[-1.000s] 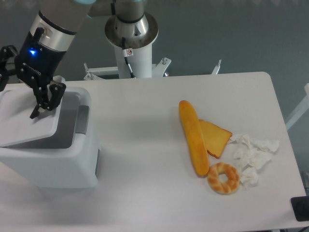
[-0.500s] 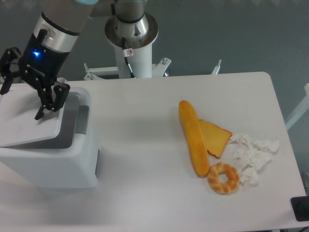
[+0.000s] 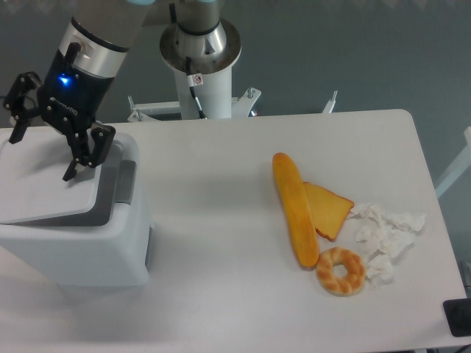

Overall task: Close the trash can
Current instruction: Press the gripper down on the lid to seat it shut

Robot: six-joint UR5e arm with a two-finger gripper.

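Observation:
The trash can [image 3: 81,254] is a big boxy white bin at the table's left edge. Its flat white lid [image 3: 40,195] lies down over the opening. The lid sits a little tilted, and a grey gap shows along its right side beside the grey tab [image 3: 126,182]. My gripper [image 3: 42,156] hangs just above the lid's back part with its fingers spread open and nothing between them. One dark fingertip [image 3: 71,173] points at the lid's right rear; whether it touches the lid I cannot tell.
The arm's white base post [image 3: 200,55] stands behind the table. To the right lie a long bread loaf [image 3: 295,209], a toast slice [image 3: 329,209], a bagel [image 3: 341,271] and crumpled white paper [image 3: 386,235].
My gripper has shifted to the right over the lid, staying open. The lid has moved a little to the right; the bread has not visibly moved.

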